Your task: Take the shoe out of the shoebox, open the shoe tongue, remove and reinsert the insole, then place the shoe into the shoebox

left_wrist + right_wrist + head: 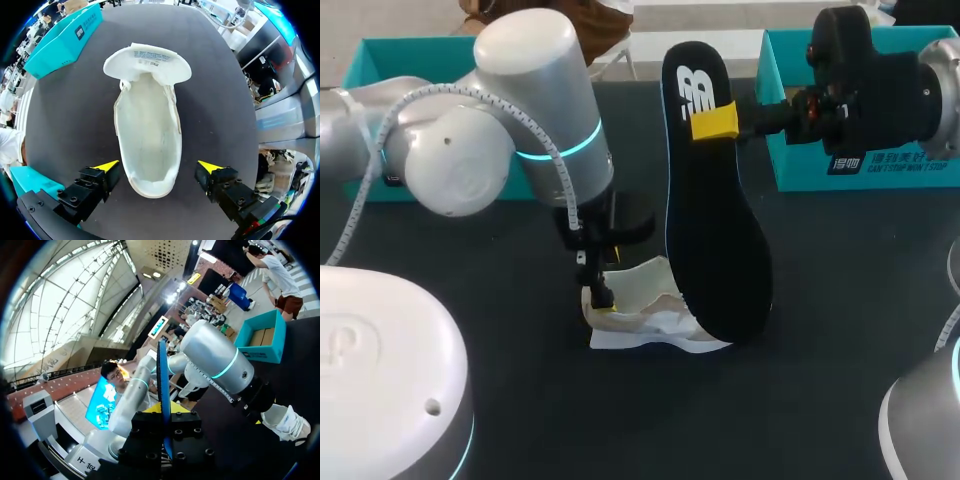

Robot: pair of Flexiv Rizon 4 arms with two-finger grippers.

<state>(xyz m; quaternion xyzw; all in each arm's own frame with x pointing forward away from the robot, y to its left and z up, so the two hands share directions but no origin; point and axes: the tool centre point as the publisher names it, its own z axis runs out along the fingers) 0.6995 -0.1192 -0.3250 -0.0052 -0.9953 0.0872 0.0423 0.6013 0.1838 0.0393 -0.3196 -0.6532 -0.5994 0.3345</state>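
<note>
A white shoe (655,320) lies on the black table with its tongue (147,62) folded out and its inside bare. My left gripper (600,295) hangs over the heel, open; its yellow tips (107,166) stand either side of the shoe (147,135) without touching it. The black insole (715,230) is held up on edge above the shoe, and my right gripper (715,120) is shut on its upper end. In the right wrist view the insole (162,385) shows edge-on between the right gripper's (164,412) fingers, with the shoe (287,422) beyond it.
One teal shoebox part (400,70) stands at the back left behind my left arm, another (860,100) at the back right under my right arm. Bare black tabletop (520,400) lies in front of the shoe.
</note>
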